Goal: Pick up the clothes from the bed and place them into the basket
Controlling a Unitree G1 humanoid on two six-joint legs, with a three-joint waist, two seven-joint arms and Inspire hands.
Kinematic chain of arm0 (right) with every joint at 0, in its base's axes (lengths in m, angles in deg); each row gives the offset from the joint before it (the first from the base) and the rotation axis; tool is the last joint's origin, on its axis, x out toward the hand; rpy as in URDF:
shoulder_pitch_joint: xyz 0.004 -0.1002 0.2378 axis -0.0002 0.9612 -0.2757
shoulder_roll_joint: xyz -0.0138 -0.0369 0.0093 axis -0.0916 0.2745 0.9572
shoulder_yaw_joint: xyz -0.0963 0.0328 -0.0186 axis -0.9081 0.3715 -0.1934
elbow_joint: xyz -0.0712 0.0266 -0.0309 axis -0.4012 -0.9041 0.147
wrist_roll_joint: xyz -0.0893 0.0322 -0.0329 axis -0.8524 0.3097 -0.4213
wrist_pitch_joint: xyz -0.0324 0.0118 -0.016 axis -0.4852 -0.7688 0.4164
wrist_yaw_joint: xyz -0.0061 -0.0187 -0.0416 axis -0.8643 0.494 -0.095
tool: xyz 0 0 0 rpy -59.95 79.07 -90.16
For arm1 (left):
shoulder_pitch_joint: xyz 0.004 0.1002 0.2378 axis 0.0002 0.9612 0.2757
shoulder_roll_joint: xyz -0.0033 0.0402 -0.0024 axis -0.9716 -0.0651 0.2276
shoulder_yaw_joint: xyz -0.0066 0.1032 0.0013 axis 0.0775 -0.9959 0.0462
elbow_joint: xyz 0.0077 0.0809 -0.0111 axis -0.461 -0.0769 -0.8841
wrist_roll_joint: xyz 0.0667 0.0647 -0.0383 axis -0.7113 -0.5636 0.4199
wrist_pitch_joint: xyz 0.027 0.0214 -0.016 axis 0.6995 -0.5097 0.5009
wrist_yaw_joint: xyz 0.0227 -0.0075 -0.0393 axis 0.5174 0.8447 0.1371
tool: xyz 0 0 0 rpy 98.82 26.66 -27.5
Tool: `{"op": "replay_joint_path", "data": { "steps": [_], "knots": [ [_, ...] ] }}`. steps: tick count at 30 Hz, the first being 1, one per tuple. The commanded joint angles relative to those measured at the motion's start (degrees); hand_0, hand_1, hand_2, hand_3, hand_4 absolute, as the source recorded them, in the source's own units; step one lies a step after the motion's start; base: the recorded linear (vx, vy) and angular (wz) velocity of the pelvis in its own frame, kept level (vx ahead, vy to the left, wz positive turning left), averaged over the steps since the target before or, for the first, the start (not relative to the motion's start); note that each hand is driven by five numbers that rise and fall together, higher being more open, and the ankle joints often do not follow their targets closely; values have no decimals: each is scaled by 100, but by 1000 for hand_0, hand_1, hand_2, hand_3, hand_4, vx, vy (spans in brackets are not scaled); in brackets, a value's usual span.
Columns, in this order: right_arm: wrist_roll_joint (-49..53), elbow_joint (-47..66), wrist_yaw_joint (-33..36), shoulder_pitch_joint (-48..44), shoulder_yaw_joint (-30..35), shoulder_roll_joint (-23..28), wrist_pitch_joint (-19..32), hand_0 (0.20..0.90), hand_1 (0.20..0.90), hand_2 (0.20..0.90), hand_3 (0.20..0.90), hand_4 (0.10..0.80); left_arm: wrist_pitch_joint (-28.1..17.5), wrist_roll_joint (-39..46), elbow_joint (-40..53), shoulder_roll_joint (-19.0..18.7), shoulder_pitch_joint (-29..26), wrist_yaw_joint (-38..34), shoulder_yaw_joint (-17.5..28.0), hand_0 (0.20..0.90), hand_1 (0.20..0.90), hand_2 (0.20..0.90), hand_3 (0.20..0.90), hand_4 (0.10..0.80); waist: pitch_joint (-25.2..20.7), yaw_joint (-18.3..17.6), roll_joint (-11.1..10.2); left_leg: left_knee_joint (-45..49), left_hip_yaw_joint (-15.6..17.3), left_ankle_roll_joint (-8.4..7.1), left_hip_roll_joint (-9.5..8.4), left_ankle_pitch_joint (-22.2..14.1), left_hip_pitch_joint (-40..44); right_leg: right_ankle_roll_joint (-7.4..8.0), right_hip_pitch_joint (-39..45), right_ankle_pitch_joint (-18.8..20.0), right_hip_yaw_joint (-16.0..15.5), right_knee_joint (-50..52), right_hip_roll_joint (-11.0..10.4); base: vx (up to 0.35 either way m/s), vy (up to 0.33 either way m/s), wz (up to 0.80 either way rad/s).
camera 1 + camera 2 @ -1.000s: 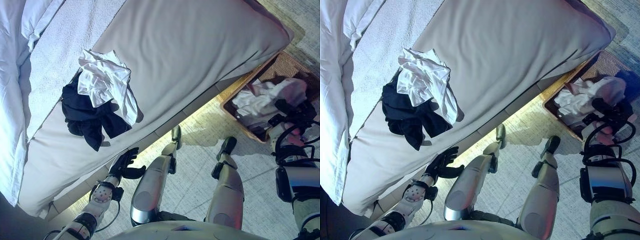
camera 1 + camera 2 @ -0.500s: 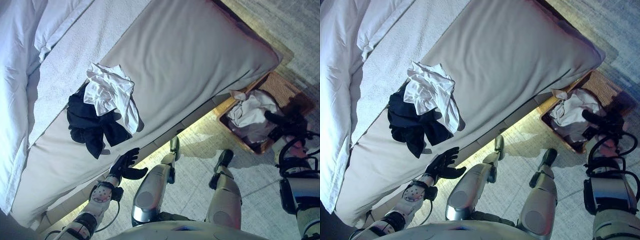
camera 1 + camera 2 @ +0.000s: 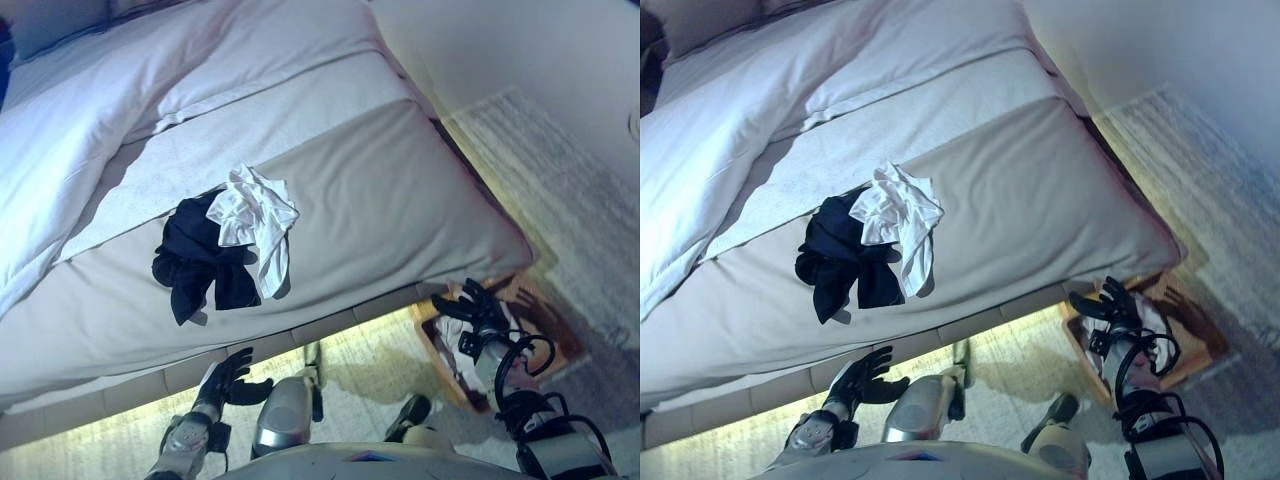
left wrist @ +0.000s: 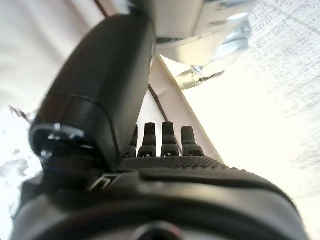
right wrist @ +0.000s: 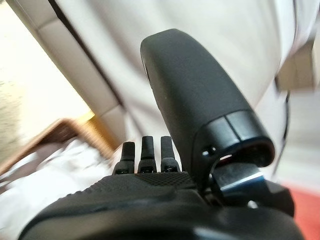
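Since a second ago the camera has swung up and back, so the bed (image 3: 380,190) now shows nearly whole with its white duvet (image 3: 90,130). Against the basket (image 3: 540,330), the right hand (image 3: 470,305) has lifted off the white cloth (image 3: 1155,318) lying inside and now hangs above it, fingers spread and holding nothing. The left hand (image 3: 228,378) sits as before, low by the bed's edge, fingers straight and empty.

By the look of it, one drop into the basket is just finished and the next pick has yet to begin. Two pieces remain on the bed: a dark garment (image 3: 195,265) and a white shirt (image 3: 260,215), which is draped partly over the dark one's right side, so the two touch and overlap in one heap near the foot edge of the mattress.

The heap lies well apart from both hands. It is up the bed from the left hand and far across from the right one, with the mattress edge between. The next move probably calls for turning back to the bed and reaching over its edge to the heap. The shirt, lying on top, looks the easier first grab.
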Motion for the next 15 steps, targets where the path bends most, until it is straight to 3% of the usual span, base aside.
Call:
{"op": "replay_joint_path", "data": {
  "steps": [1, 5, 8, 9, 10, 11, 12, 13, 15],
  "knots": [
    [-562, 689, -227, -331, -149, 22, 382, 900, 900, 900, 900, 800, -105, -341, -74, -155, 8, -40, -114, 900, 900, 900, 900, 800, -314, 182, -220, -24, -322, -344, -51, 152, 54, -196, -135, -111, 354, 425, 42, 308, 242, 34],
    [-1458, 827, -537, -284, -406, 52, 185, 900, 900, 900, 900, 800, -20, -176, 8, -281, -26, -37, -44, 900, 900, 900, 900, 800, -633, 255, -335, -44, -392, -79, -303, -63, 276, -50, 63, -72, 451, 564, -128, 263, 178, 30],
    [-1926, 825, -628, -372, -561, 56, -9, 900, 900, 900, 900, 800, 150, -172, 134, -379, -153, 64, -3, 900, 900, 900, 900, 800, -703, 298, -431, 2, -489, 212, -579, -214, 338, 162, -74, 411, 678, 1421, -546, 183, 198, 38],
    [-2077, 828, -628, -404, -604, 71, -50, 900, 900, 900, 900, 800, 217, -192, 185, -401, -203, 80, -6, 900, 900, 900, 900, 800, -699, 308, -394, 61, -464, 364, -618, -166, 276, 119, -230, 681, 692, 1903, -701, 124, 211, 40],
    [-2192, 794, -615, -449, -674, 75, -72, 900, 900, 900, 900, 800, 272, -165, 211, -420, -247, 52, -51, 900, 900, 900, 900, 800, -698, 281, -365, 97, -523, 448, -636, -224, 293, 110, -402, 732, 902, 2301, -753, 168, 145, 59],
    [-2397, 758, -566, -479, -767, 85, -92, 900, 900, 900, 900, 800, 360, -82, 230, -454, -287, -12, -115, 900, 900, 900, 900, 800, -678, 181, -350, 103, -655, 506, -641, -275, 347, 62, -662, 705, 1261, 2451, -579, 228, 16, 63],
    [-2542, 756, -468, -502, -820, 104, -103, 900, 900, 900, 900, 800, 429, -49, 255, -489, -311, -34, -150, 900, 900, 900, 900, 800, -664, 122, -356, 75, -758, 509, -641, -286, 389, 17, -785, 619, 1408, 2395, -402, 294, -156, 70],
    [-2957, 749, -308, -583, -974, 188, -135, 900, 900, 900, 900, 800, 508, -14, 274, -542, -363, -59, -229, 900, 900, 900, 900, 800, -639, -1, -437, 45, -980, 459, -664, -319, 456, -62, -947, 466, 1683, 1625, -9, 250, -233, 70],
    [-3192, 681, -179, -768, -1095, 315, -141, 900, 900, 900, 900, 800, 518, 17, 295, -608, -460, -53, -289, 900, 900, 900, 900, 800, -599, -124, -526, 13, -1147, 401, -677, -379, 483, -40, -1062, 549, 1832, 779, 226, 172, -236, 88]
  ]
}}
